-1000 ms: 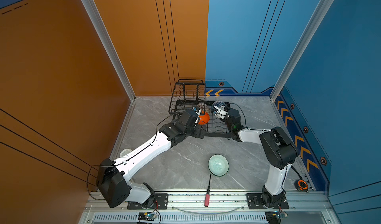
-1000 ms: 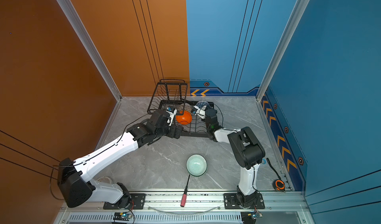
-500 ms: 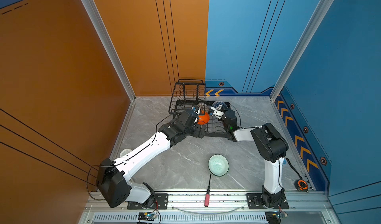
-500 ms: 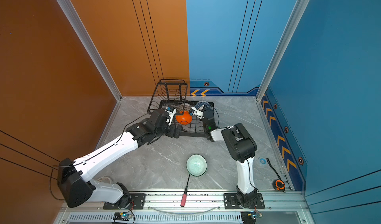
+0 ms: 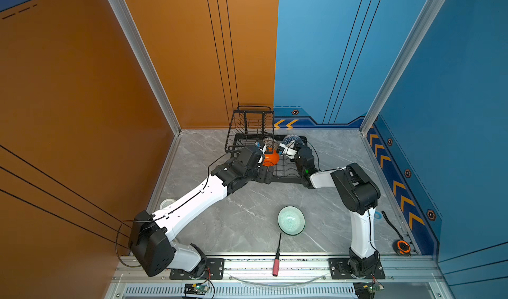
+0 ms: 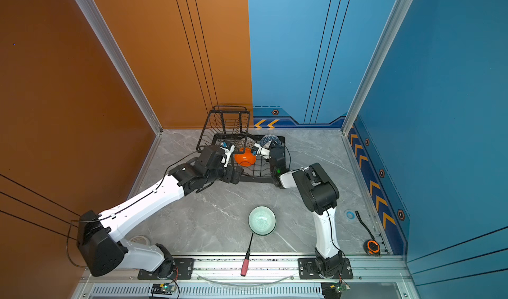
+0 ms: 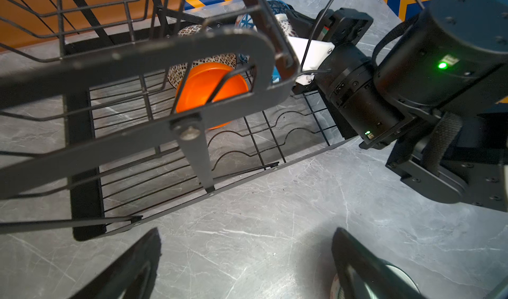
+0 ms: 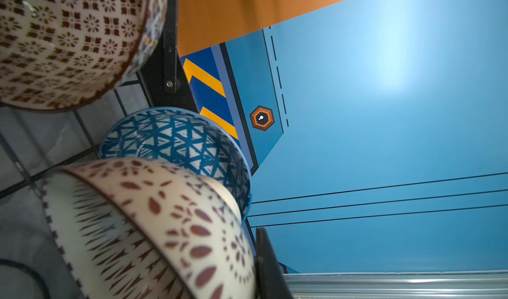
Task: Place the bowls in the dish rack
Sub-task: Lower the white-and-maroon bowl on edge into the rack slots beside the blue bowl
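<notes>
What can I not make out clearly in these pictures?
Right wrist view: cream dotted bowl blurred, cut by the edge; both top views: lost beside right gripper.
Left wrist view: lattice bowl mostly behind orange bowl and dish rack bar.
Both top views: white roll half under left arm.

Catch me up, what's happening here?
The right gripper is shut on the cream brown-dotted bowl, holding it in the black wire dish rack beside the blue-white triangle-patterned bowl. The plain orange bowl and white lattice-patterned bowl sit in the rack. The left gripper hangs open at the rack's near side. The pale mint green bowl sits on the grey table, not yet loaded.
</notes>
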Robot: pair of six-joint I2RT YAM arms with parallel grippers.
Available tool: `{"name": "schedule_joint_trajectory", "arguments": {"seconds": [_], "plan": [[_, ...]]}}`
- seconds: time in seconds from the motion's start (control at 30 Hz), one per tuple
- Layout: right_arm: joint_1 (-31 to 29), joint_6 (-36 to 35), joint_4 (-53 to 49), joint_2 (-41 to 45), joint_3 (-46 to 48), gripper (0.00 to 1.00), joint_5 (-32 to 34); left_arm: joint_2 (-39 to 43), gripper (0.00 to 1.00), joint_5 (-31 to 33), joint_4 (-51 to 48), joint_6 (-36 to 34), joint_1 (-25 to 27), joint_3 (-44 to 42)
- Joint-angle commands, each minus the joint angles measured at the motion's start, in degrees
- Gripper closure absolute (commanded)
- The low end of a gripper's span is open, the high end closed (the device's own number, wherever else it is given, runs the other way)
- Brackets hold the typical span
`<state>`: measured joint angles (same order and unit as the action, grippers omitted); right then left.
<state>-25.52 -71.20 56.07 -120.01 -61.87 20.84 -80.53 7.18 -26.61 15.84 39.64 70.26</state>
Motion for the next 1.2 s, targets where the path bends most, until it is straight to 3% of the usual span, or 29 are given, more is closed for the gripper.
{"name": "schedule_joint_trajectory", "arguments": {"seconds": [0.0,0.27,0.63,0.73,1.17], "plan": [[-0.2,-0.2,1.7,-0.1,-1.0,1.00,-0.5,-0.5,0.02,-1.5,-0.4,-0.5,-0.8,1.4],[-0.2,1.8,-0.8,0.8,0.2,1.00,-1.3,-0.5,0.02,-2.1,0.0,-0.5,-1.1,1.3],[-0.1,5.3,-12.4,4.2,-0.5,1.00,-2.8,0.2,0.02,-2.6,0.7,-0.1,-1.5,0.5],[0.0,6.0,-14.5,4.8,-0.9,0.82,-2.9,0.4,0.02,-2.8,0.8,0.0,-1.5,0.5],[-0.1,7.4,-18.9,7.4,-1.6,0.56,-2.8,1.6,0.02,-3.0,1.3,0.3,-1.4,-0.7]]}}
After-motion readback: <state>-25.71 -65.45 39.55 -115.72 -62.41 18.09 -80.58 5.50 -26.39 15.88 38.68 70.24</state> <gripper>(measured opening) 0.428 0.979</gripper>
